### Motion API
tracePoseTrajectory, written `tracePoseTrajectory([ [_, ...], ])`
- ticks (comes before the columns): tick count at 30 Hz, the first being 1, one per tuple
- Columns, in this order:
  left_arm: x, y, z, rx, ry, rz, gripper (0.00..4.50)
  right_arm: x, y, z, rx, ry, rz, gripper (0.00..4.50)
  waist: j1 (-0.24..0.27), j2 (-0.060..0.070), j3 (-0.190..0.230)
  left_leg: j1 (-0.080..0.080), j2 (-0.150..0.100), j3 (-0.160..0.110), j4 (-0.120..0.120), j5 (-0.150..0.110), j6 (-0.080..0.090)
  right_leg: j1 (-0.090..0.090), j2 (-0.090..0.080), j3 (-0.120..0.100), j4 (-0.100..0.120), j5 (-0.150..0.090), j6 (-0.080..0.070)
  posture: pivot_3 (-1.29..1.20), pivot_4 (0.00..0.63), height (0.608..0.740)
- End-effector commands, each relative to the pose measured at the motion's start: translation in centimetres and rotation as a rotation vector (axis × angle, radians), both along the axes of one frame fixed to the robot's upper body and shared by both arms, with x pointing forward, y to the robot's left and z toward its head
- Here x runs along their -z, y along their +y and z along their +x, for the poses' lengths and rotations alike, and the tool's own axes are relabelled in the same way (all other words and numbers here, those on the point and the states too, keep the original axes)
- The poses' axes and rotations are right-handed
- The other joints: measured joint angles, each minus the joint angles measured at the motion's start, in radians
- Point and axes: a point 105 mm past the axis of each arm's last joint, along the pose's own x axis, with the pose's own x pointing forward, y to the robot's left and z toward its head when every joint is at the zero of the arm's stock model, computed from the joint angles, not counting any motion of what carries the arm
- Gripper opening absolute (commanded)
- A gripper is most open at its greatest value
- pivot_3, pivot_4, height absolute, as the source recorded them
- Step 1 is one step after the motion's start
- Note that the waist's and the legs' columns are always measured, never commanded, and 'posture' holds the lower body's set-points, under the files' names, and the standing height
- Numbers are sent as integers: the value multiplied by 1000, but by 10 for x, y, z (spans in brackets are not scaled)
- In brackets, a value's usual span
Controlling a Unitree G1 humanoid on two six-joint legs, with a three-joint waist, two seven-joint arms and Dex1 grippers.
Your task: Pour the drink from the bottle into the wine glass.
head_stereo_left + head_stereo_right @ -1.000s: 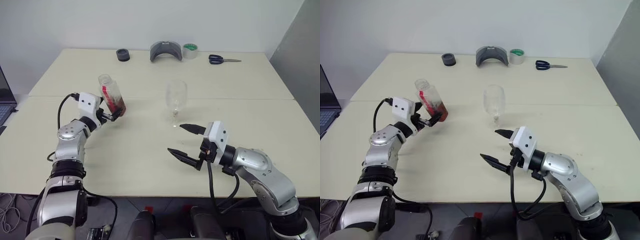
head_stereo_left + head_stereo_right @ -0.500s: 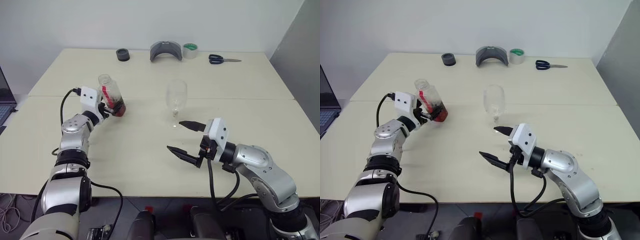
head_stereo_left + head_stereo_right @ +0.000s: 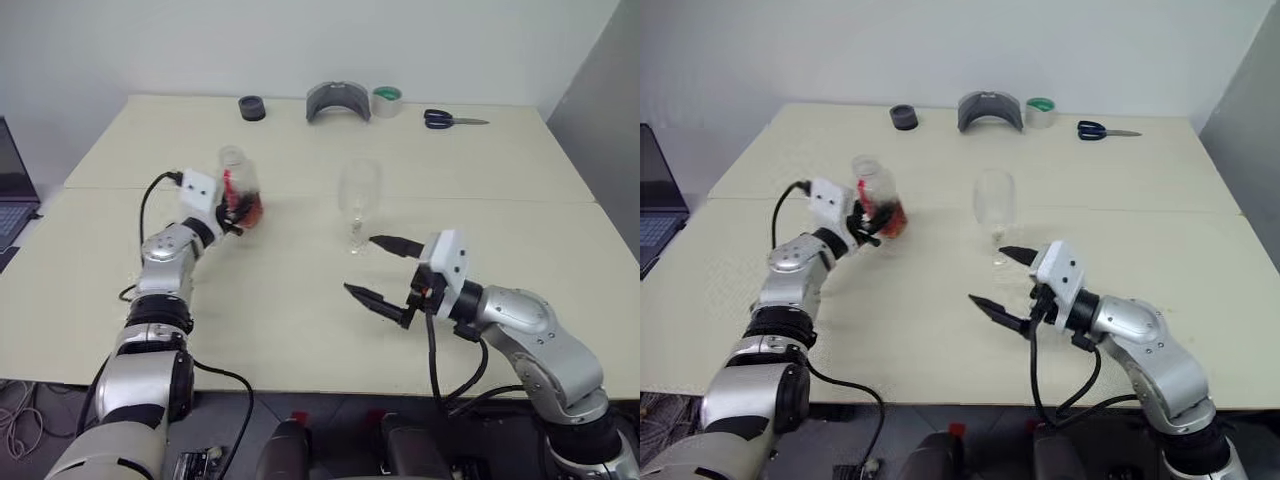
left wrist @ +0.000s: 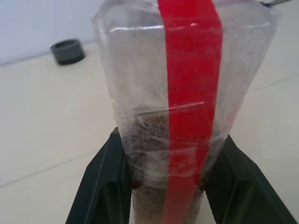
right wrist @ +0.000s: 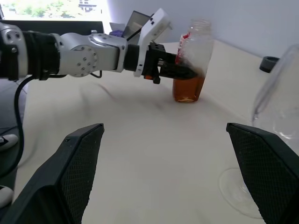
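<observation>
The left hand (image 3: 868, 219) is pinching the small clear plastic bottle (image 3: 878, 205) of tea-coloured drink (image 5: 188, 88) upright on the cream counter (image 3: 300, 300), ready to lift; the right hand (image 3: 385, 272), spread wide, is waiting beside the clear stemmed wine glass (image 3: 358, 204).

Table (image 3: 300, 310) far edge: black puck (image 3: 252, 107), grey curved piece (image 3: 337, 101), green-cored tape roll (image 3: 387, 101), scissors (image 3: 455, 119); laptop (image 3: 15, 190) beside table.

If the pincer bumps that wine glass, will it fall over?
Probably, quite easily. The wine glass stands on a thin stem and a small round foot, with its wide bowl high up, so a push near the top would likely tip it. It looks empty, so it is probably light, and thin clear glass may well break.
</observation>
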Motion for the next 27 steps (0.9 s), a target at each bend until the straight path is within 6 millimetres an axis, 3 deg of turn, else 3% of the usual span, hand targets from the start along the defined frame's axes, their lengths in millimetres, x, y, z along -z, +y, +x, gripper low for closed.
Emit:
tracePoseTrajectory([
  [1,-44,-29,-3,81,-162,86,1680,-15,-13,1,80,-30,43,4500,-1,0,0,0,0,0,0,0,0,0,0,0,0,0,0,0,150,740],
  [7,-66,-66,-4,166,-281,284,1680,-30,-38,19,242,-95,99,4500,-6,0,0,1,0,1,0,0,0,-1,1,1,1,0,0,0,150,740],
  [14,-87,-84,1,190,-426,454,1680,-36,-62,17,234,-140,71,4500,-4,0,0,0,0,2,0,0,0,0,1,1,0,0,0,0,150,740],
  [27,-105,-96,4,213,-612,689,1680,-46,-36,3,94,-127,37,4500,-6,-1,0,0,0,2,-1,0,1,-1,1,1,0,0,0,0,150,740],
])
